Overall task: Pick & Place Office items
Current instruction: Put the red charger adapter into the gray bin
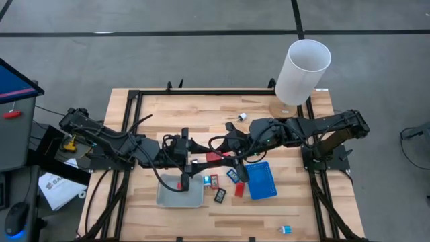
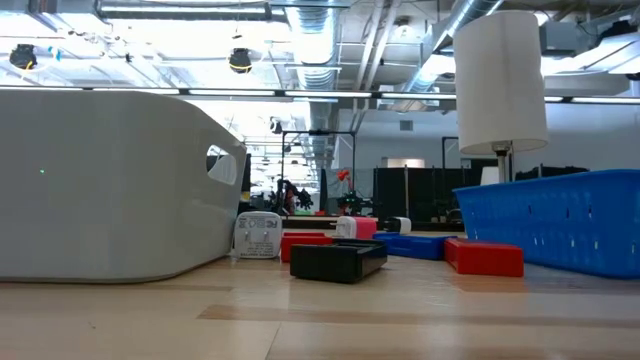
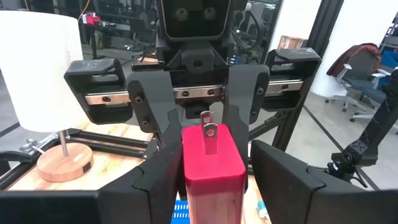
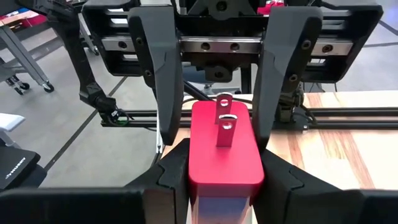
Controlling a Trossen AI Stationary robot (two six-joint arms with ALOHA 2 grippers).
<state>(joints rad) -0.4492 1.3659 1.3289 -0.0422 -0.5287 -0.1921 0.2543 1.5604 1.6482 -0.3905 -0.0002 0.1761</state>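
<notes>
A red block (image 1: 213, 156) with two metal prongs (image 4: 224, 124) on its top hangs above the middle of the table, between my two grippers, which face each other. My right gripper (image 4: 224, 180) is shut on one end of it. My left gripper (image 3: 211, 186) comes level from the table's left and stands open, one finger close on either side of the block's other end (image 3: 211, 155), with only thin gaps showing. Other office items lie on the table: a red block (image 1: 239, 189), a black piece (image 1: 220, 195) and a blue-faced one (image 1: 232, 175). My right gripper pinches the red block's two long sides (image 4: 198, 165) between its two fingers, at the end toward the table's right. The fingers come nearly level from the right and lie along the block. The block is lifted clear of the table, level, prongs up.
A grey tray (image 1: 180, 193) lies near the front left of centre and a blue tray (image 1: 263, 181) to its right. A tall white cylinder (image 1: 302, 70) on a wooden base stands at the back right. A white bit (image 1: 242, 117) and a cyan bit (image 1: 287, 229) lie apart.
</notes>
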